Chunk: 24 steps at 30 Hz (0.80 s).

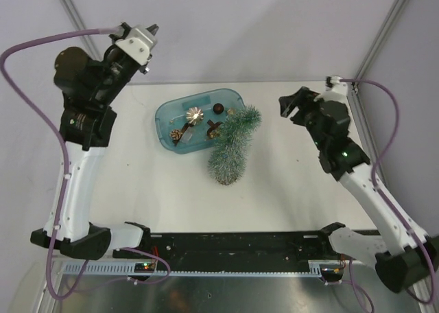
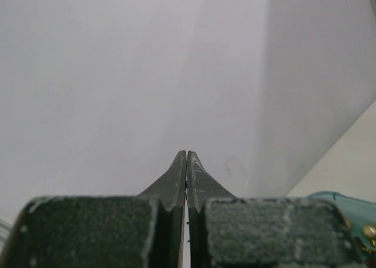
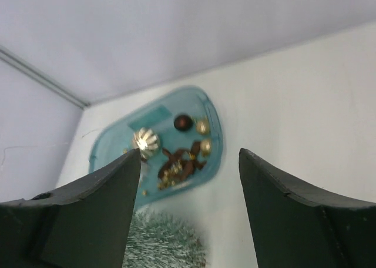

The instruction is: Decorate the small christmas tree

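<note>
The tree [image 1: 232, 148] lies beside the tub [image 1: 163, 115]. The right pincer [image 3: 188, 156] is spread, seemingly to stand it up; the left pincer [image 2: 186, 159], pressed together, waits aloft.

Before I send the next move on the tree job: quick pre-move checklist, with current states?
1. Left gripper empty: ok. It is shut on nothing, held high and facing the back wall.
2. Right gripper ready to grasp: ok. It is open and empty, aimed toward the blue tub.
3. Small christmas tree upright: not ok. It seems to lie on its side against the tub's right end.
4. Ornaments available: ok. A fluted bauble and a dark ball sit in the tub among other pieces.
5. Tree's base exposed for a grasp: cannot tell. The needles hide it.
</note>
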Each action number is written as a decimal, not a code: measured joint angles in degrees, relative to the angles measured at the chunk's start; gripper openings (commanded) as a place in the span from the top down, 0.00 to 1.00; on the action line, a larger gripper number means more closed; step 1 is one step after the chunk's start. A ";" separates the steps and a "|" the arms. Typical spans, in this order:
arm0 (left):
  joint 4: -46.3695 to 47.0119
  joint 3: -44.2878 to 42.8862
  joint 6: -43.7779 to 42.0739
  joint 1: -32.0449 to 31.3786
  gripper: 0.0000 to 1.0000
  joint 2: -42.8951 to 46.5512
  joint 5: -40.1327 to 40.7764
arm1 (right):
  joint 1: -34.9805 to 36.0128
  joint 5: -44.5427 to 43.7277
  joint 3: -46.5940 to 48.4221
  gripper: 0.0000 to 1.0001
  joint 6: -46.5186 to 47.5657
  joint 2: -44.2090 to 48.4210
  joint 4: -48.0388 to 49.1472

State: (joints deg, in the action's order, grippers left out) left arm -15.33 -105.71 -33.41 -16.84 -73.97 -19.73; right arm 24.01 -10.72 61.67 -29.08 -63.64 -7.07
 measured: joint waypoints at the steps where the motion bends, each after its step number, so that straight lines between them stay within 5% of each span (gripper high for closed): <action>1: 0.02 -0.72 0.24 0.00 1.00 0.37 -0.04 | 0.00 -0.96 0.00 0.26 0.79 2.43 0.15; 7: 1.05 -4.94 1.51 -0.02 1.00 3.02 0.04 | 2.93 -5.25 1.29 0.23 5.73 13.92 2.10; 13: 2.78 -9.07 3.23 -0.02 0.99 5.35 -0.55 | 22.67 -9.03 4.44 0.15 13.09 16.02 6.45; 19: 3.76 -10.14 8.22 -0.02 0.99 9.38 -4.22 | 52.98 -21.35 14.67 0.05 31.19 3.80 14.36; 24: 4.15 -10.05 11.78 -0.02 0.98 12.63 -5.64 | 61.07 -25.38 30.71 0.01 42.73 -16.41 14.71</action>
State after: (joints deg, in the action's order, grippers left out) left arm -11.18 -115.77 -21.63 -16.86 -61.34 -25.36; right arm 85.08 -36.10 92.38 13.65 -80.05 7.64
